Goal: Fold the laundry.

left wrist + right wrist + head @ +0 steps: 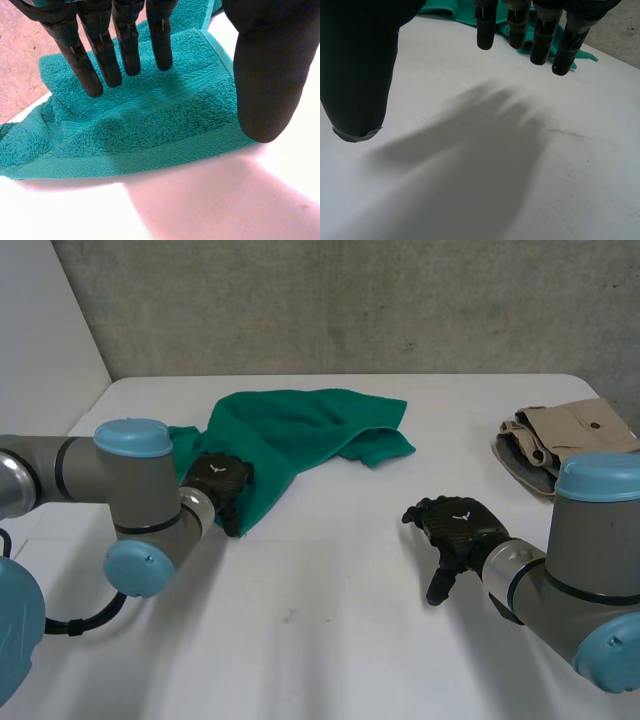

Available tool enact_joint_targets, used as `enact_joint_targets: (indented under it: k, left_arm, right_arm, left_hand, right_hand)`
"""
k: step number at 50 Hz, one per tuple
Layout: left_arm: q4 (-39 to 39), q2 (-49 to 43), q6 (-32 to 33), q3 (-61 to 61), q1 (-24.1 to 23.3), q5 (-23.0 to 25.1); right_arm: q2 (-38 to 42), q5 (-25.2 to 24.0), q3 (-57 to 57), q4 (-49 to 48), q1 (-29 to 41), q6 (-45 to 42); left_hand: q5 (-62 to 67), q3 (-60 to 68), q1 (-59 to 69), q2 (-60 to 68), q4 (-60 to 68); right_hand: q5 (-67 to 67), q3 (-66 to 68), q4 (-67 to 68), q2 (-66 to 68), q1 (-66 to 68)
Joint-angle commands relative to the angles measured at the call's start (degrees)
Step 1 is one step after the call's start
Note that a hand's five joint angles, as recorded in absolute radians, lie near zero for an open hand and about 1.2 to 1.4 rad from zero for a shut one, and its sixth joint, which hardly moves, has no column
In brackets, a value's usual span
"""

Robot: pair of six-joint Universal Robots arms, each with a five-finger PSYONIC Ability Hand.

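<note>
You have the crumpled green terry towel [300, 430] lying on the white table [330, 620], left of centre and toward the far side. One lobe of it spreads right and a narrower tongue runs down toward the near left.

Your left hand [222, 483] is at that near-left tongue, right against the cloth's edge. In the left wrist view its fingers [125, 45] are straight and side by side over the towel [150, 115], their tips low over the pile. The thumb [265, 75] is held wide apart, over the hemmed edge where the cloth meets the table [225, 200]. The hand is spread and grips nothing. You cannot tell from these views whether the fingertips actually touch the towel.

Your right hand [462, 525] is to the right of centre, well apart from the towel, above bare table. In its wrist view its fingers [540, 40] are extended and the thumb [360, 60] is set wide, with nothing held. The towel [442, 9] lies beyond its fingertips.

A beige folded garment [565, 435] lies at the far right edge of the table, untouched by either hand.
</note>
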Motion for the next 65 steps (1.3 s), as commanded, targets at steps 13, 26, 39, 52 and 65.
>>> enact_joint_targets:
  k: [13,26,39,52,65]
  left_arm:
    - [0.0,-5.6,0.2,6.4,0.1,-0.1]
    - [0.2,-7.2,0.2,9.9,0.3,0.3]
    - [0.1,-9.6,0.2,13.0,0.4,0.4]
    - [0.2,-8.5,0.1,12.8,0.4,-0.3]
    - [0.5,17.7,0.2,-6.0,-0.2,0.2]
  right_arm:
    - [0.0,0.0,0.1,0.0,0.1,0.0]
    - [0.0,0.0,0.2,0.0,0.2,0.0]
    - [0.0,0.0,0.2,0.0,0.2,0.0]
    - [-0.1,0.0,0.1,0.0,0.1,0.0]
    - [-0.6,0.6,-7.5,1.0,-2.8,1.0]
  left_hand:
    - [14.3,13.1,13.6,13.4,14.0]
    - [16.8,15.7,16.1,15.9,16.6]
    - [31.4,30.3,30.7,30.6,31.2]
    - [55.8,54.7,55.1,55.0,55.6]
    - [55.8,54.7,55.1,55.0,55.6]
  right_hand:
    - [-4.2,-2.4,-3.9,-3.2,-2.0]
    - [-4.2,-2.4,-3.9,-3.2,-2.0]
    - [-4.2,-2.4,-3.9,-3.2,-2.0]
    - [-4.2,-2.4,-3.9,-3.2,-2.0]
    - [-4.2,-2.4,-3.9,-3.2,-2.0]
